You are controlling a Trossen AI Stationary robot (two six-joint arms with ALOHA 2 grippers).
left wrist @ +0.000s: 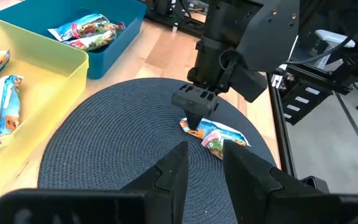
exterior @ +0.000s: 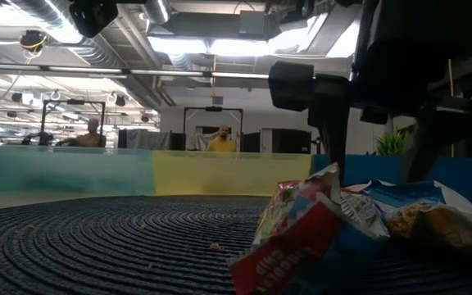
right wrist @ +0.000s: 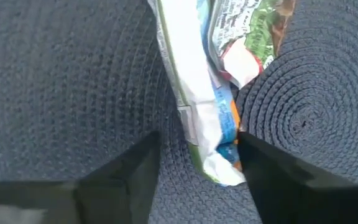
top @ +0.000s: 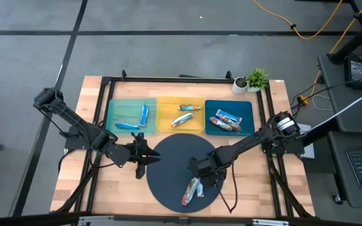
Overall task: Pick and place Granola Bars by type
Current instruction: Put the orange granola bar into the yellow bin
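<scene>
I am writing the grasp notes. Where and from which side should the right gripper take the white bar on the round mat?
Take the white bar at its near end, from straight above, fingers across its narrow width. It lies flat on the dark mat, touching a second bar further along, so that end is freest. The right gripper is open astride it.

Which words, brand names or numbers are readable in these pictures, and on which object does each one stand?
Only "CHOCOLATE CHIP" can be read.
Bars on the round mat, under the right gripper: the silver-white bar carries print too blurred to read; the multicolour bar reads "CHOCOLATE CHIP" on its red end.
Bars in the teal tray, yellow tray and blue tray: too small.
</scene>
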